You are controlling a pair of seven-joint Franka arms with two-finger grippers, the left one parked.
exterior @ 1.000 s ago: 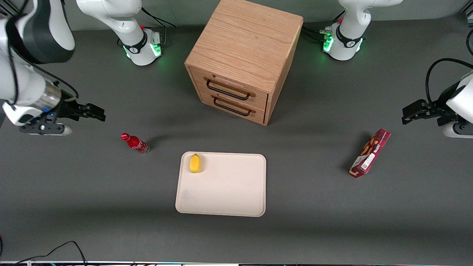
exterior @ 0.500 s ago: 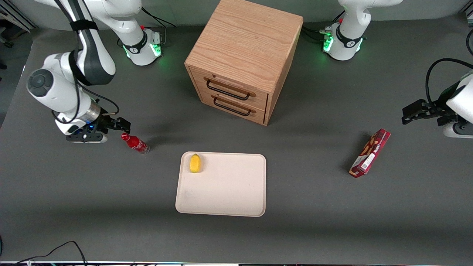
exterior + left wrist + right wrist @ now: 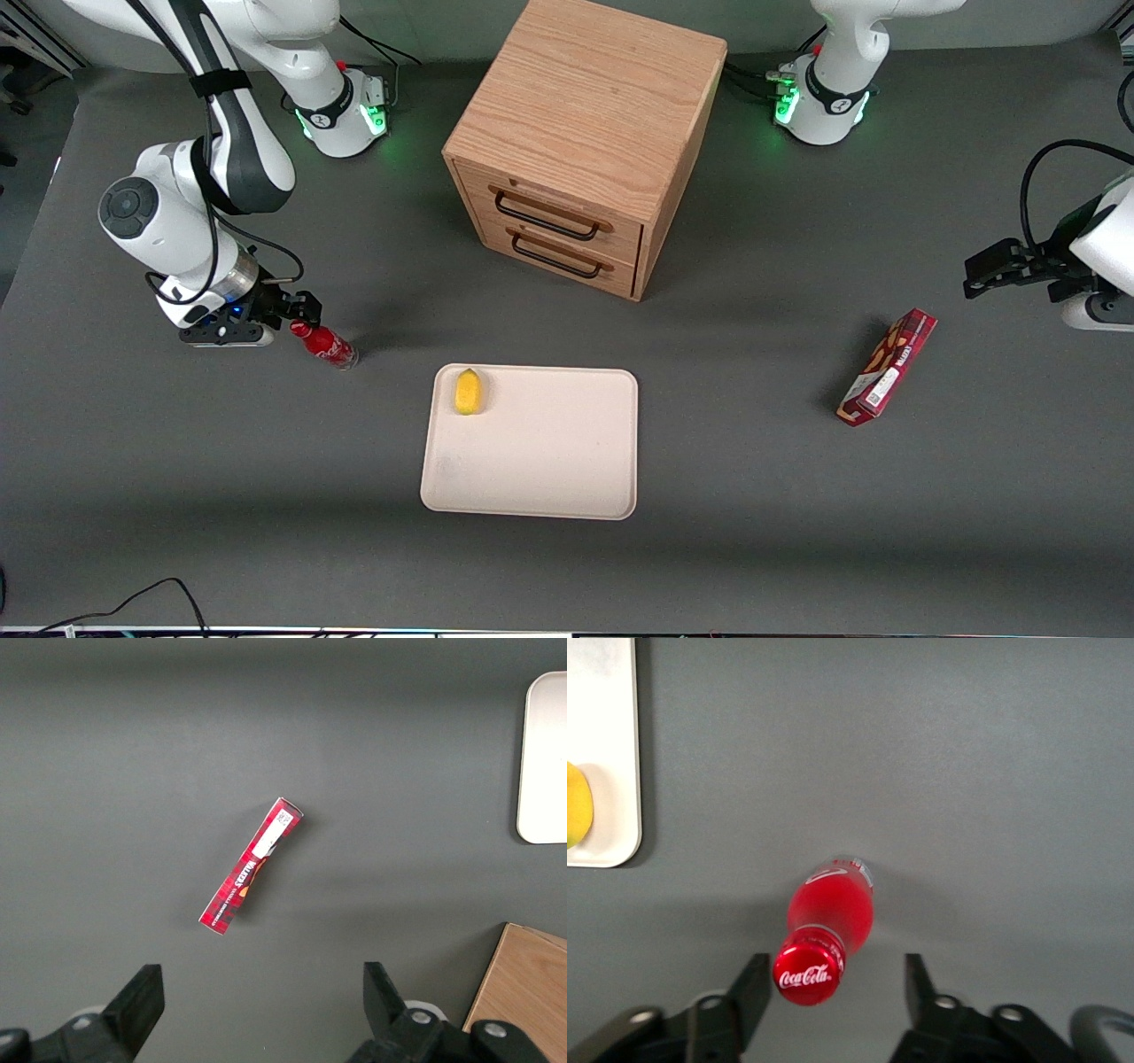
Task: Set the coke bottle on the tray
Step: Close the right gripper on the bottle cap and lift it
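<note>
From the front view we look steeply down over the whole table point(image 3: 797, 532), facing the arm bases, with the drawer cabinet point(image 3: 585, 133) mid-scene.

Our right wrist camera rides just above the gripper point(image 3: 833, 988), looking straight down past its spread fingers point(image 3: 753, 988). It sits close: the coke bottle point(image 3: 828, 926) stands just ahead of the fingertips, its cap between them.

It shares with the front view the bottle point(image 3: 324, 343), a corner of the tray point(image 3: 607, 753) and the yellow fruit point(image 3: 576, 806) on it.

Our left wrist camera hangs higher, facing down on the red snack box point(image 3: 251, 865); it shares that box point(image 3: 888, 367), the tray's edge point(image 3: 542, 757) and the cabinet's corner point(image 3: 523, 992) with the front view.
</note>
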